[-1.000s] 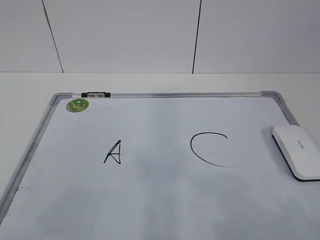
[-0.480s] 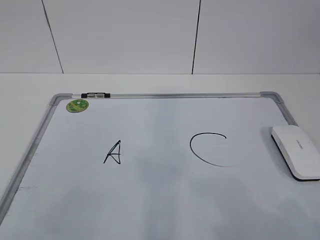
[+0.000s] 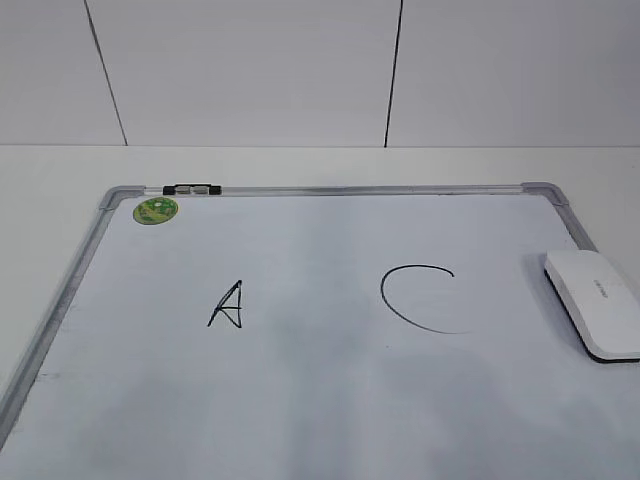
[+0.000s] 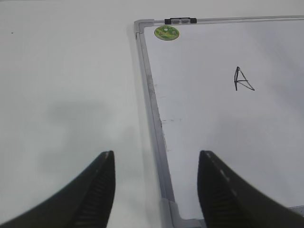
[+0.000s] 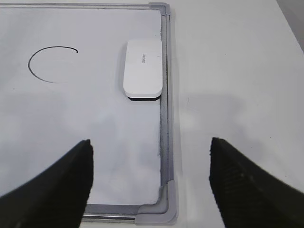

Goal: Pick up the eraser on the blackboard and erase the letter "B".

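The white eraser lies flat on the blackboard by its right frame; it also shows in the right wrist view. The board carries a black "A" and an open-curve "C". No letter "B" shows between them; only a faint grey smudge is there. My right gripper is open and empty, above the board's near right corner, short of the eraser. My left gripper is open and empty, over the board's near left frame. Neither gripper shows in the exterior view.
A round green sticker and a small black-and-silver clip sit at the board's far left corner. The board lies on a white table with a white panelled wall behind. Bare table lies left and right of the board.
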Available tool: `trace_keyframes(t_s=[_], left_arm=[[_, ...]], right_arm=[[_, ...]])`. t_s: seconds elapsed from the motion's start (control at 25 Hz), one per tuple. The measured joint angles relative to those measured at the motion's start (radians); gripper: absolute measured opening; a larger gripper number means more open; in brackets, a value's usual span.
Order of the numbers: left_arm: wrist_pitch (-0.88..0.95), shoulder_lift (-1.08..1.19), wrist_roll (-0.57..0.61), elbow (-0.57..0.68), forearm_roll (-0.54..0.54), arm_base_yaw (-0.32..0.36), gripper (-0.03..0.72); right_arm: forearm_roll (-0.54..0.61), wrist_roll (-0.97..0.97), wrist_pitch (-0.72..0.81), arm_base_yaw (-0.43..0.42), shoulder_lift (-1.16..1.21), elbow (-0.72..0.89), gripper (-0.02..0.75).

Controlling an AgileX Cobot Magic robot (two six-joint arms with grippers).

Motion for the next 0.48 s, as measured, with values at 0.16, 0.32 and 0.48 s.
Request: trace_keyframes(t_s=[0.16,0.32,0.48], left_arm=[[0.0,0.0,0.0,0.0,0.0,0.0,0.413],[0.0,0.0,0.0,0.0,0.0,0.0,0.413],[0.0,0.0,0.0,0.0,0.0,0.0,0.413]], right_arm=[[0.0,0.0,0.0,0.0,0.0,0.0,0.594],[0.0,0.0,0.0,0.0,0.0,0.0,0.594],[0.0,0.0,0.0,0.0,0.0,0.0,0.594]])
